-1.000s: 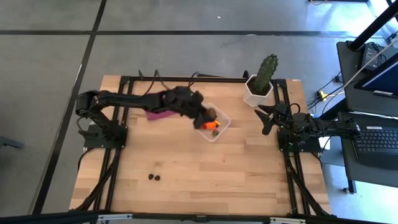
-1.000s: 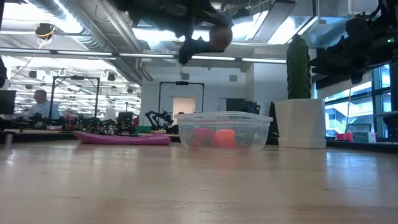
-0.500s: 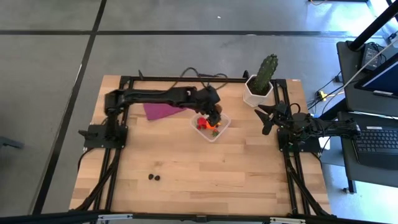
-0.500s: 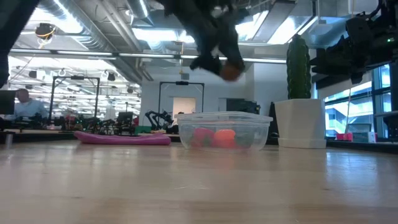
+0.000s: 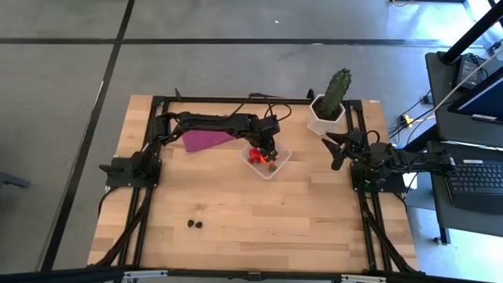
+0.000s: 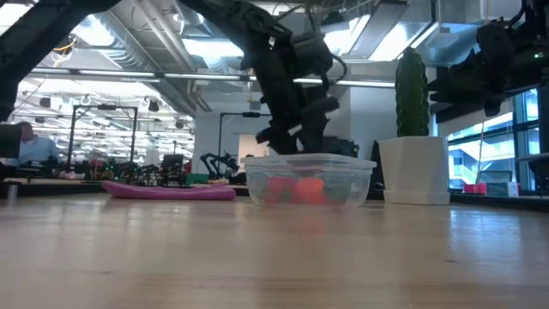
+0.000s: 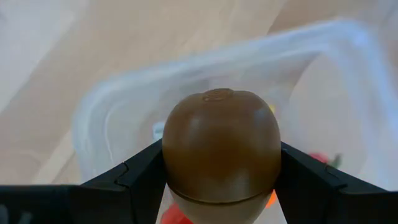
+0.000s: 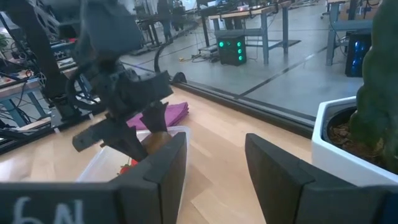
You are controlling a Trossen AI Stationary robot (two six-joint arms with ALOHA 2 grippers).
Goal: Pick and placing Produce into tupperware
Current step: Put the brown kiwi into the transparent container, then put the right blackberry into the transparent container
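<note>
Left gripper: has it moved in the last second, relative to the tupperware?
Yes. The left gripper, shut on the brown kiwi, has turned downward over the tupperware, and in the low view has dropped to its rim.

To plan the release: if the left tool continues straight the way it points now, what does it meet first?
Probably the inside of the clear tupperware: the left tool, holding the brown kiwi, points into it; depth is unclear.

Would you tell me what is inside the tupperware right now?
Inside the tupperware lie red and orange produce. The left gripper holds the brown kiwi over it, hiding part of the floor, so an exact count is impossible.
</note>
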